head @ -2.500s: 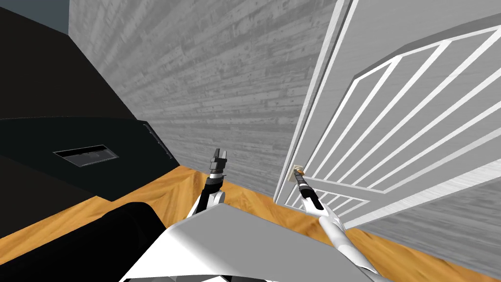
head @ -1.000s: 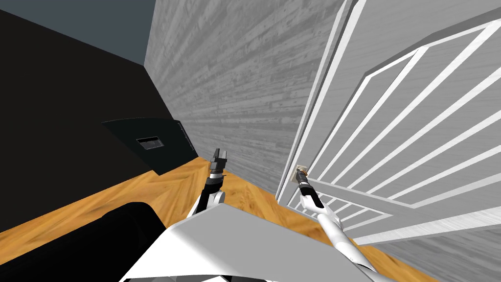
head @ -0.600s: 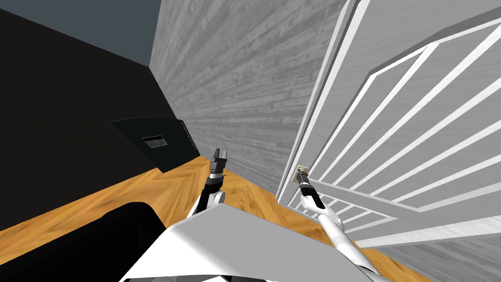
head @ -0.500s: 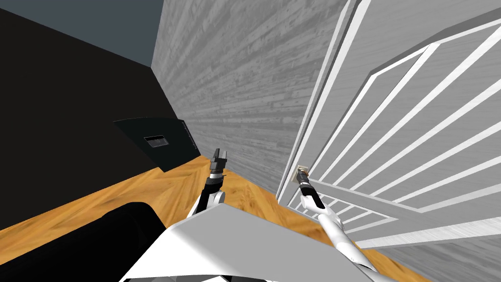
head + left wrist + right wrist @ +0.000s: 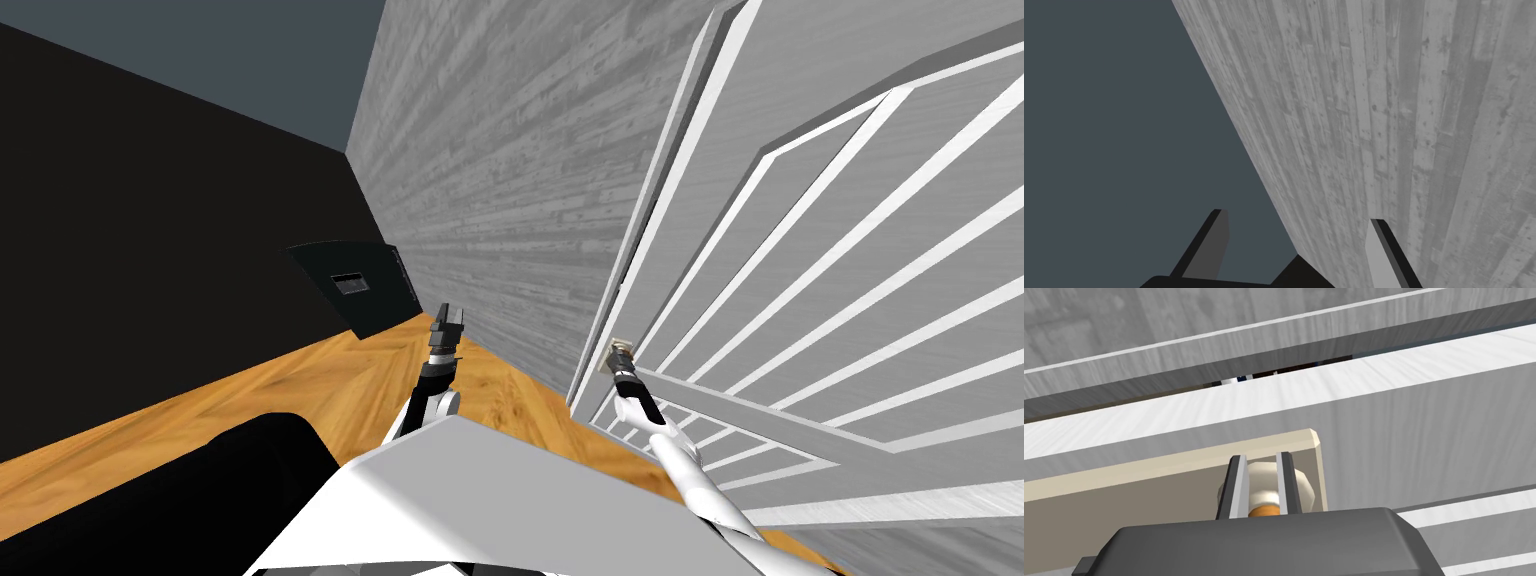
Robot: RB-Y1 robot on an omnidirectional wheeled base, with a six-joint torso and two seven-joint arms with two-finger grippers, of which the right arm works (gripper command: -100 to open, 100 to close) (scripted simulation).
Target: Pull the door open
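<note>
Opened wider than before: grey wood-grain door (image 5: 800, 250), white raised slats (image 5: 960, 70). Gripped in right gripper (image 5: 1261, 460) jaws: rounded cream knob (image 5: 1264, 480) on beige plate (image 5: 1149, 483) at door's edge. Left gripper (image 5: 1298, 218) jaws wide.

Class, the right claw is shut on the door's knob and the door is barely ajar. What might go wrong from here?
1. The right claw pinches the rounded off-white knob with thin fingers at its sides; it may slip off.
2. The grey door with white slats opens toward the robot; it could strike the outstretched right arm.
3. The open left claw hangs near the grey plank wall and might scrape it.
</note>
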